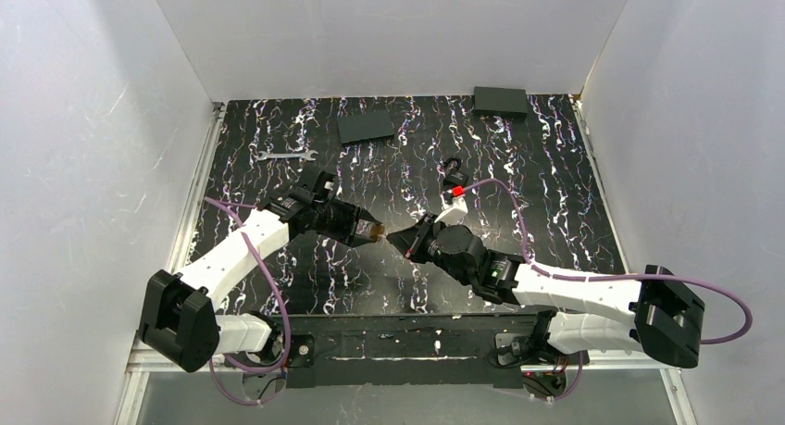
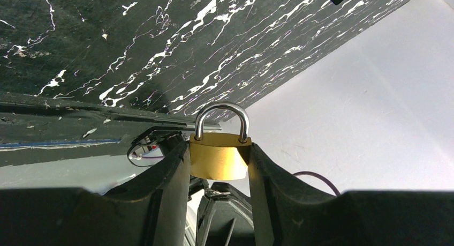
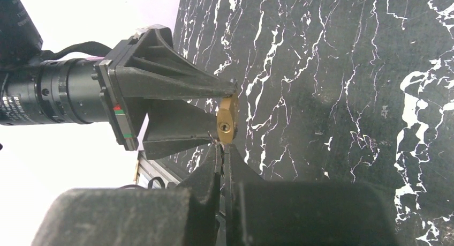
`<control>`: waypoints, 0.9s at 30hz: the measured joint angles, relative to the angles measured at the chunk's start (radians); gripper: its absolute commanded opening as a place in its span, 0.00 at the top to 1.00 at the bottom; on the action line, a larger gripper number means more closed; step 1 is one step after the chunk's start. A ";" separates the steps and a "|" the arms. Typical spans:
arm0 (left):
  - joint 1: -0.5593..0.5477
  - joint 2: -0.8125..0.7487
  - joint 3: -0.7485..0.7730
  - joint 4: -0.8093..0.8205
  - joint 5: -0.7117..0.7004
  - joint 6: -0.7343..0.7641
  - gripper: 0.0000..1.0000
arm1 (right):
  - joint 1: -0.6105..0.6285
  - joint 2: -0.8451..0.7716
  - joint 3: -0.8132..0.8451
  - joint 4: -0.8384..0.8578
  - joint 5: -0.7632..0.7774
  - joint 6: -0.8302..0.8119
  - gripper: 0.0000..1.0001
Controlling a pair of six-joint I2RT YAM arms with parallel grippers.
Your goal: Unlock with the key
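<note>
The surface (image 1: 555, 212) is black with white marbling, enclosed by white walls. A flat wrench (image 1: 287, 154) lies at the far left, well apart from the work.

My left gripper (image 1: 368, 229) is part-way closed on the body of a brass padlock (image 2: 218, 159). It holds the lock clear of the surface, one finger on each side face. The steel shackle (image 2: 222, 120) is seated in the body, so the lock is not yet open. The keyhole (image 3: 227, 127) on the bottom face points toward my right arm.

My right gripper (image 3: 222, 149) is closed tight, with its tips just short of the keyhole, toward the table's front edge. The key (image 3: 216, 143) shows only as a thin sliver at those tips. Its black head is hidden between the fingers, so I judge it held rather than see it plainly.

Step in hand, as I judge it: insert the blade.

1. Shift the right tips toward the back of the table until the blade lines up with the keyhole.
2. Match the blade's flat to the slot before advancing.
3. Advance straight along the lock's long axis. A slanted push could skate off the brass or twist the key in my grip.
4. Hold the left grip firm against the push.
5. Turn only once the blade is fully seated.

A second padlock (image 1: 454, 175) rests further right, untouched.
</note>
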 measured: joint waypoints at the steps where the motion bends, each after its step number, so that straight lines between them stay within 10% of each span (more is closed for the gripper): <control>1: 0.000 0.000 -0.003 0.003 0.001 -0.002 1.00 | 0.000 0.001 0.002 0.000 0.000 0.000 0.99; 27: 0.000 0.000 -0.007 0.019 0.000 -0.017 1.00 | 0.000 -0.026 0.006 -0.052 0.041 0.011 0.99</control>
